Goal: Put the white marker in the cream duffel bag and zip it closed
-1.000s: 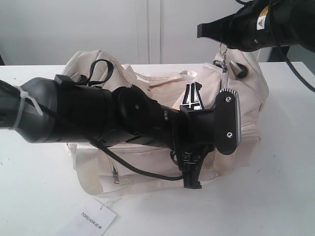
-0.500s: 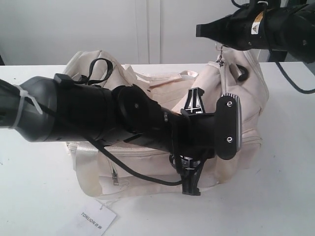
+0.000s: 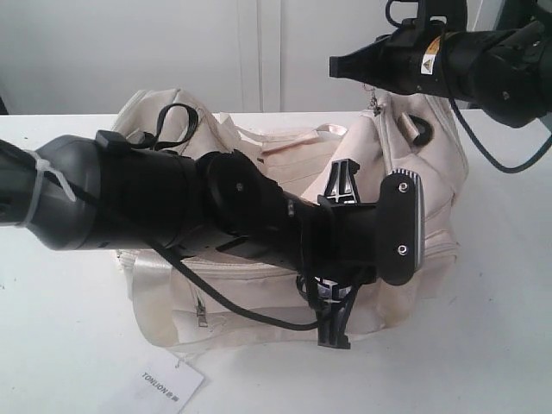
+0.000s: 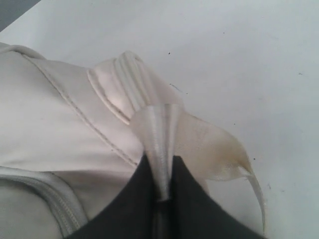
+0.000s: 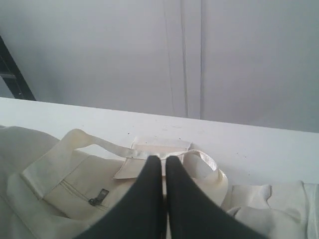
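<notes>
Cream duffel bag (image 3: pixel 259 283) lies on the white table (image 3: pixel 492 345) under both arms. The paper tag (image 3: pixel 164 384) at its near corner reads "TONLION". Left gripper (image 4: pixel 160 167) is pinched tight on a satin strap (image 4: pixel 160 124). Right gripper (image 5: pixel 163 167) hangs over the bag's end, fingers pressed together; whether they hold anything, cannot tell. Yellow sticker (image 3: pixel 427 53) on that arm is unreadable.

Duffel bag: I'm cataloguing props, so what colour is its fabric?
The duffel bag is cream, shown best in the exterior view.
</notes>
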You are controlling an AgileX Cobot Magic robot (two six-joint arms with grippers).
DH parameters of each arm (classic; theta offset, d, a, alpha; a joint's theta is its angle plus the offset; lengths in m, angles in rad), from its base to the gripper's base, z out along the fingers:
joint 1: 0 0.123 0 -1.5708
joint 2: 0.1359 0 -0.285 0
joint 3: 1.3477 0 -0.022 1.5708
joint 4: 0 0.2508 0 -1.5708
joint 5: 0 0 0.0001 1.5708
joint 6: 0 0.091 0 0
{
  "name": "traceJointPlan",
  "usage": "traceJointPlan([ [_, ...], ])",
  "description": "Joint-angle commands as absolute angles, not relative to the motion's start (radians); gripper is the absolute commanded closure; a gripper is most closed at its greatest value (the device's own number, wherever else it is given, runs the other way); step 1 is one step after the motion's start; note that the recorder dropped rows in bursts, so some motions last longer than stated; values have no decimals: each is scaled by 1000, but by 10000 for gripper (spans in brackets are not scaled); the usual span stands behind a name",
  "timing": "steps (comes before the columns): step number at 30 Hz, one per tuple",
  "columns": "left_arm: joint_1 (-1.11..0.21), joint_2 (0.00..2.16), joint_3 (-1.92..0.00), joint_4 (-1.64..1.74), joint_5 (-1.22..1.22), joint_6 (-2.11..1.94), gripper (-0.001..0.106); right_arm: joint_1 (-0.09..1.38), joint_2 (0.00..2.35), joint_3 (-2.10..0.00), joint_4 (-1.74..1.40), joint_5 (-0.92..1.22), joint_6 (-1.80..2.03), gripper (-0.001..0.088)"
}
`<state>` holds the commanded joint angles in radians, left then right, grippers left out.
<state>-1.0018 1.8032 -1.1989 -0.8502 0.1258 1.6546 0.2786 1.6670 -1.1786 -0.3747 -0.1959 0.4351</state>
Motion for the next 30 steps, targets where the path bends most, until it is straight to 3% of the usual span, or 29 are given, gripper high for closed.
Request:
traceJointPlan([
  [20,-1000,1803,-1199,-851,122,1655,1053,305,1667,-1179,-375,-96,695,868],
  [30,-1000,1803,-1199,-851,124,1655,1053,318,1649,-1179,-360,63,740,868],
])
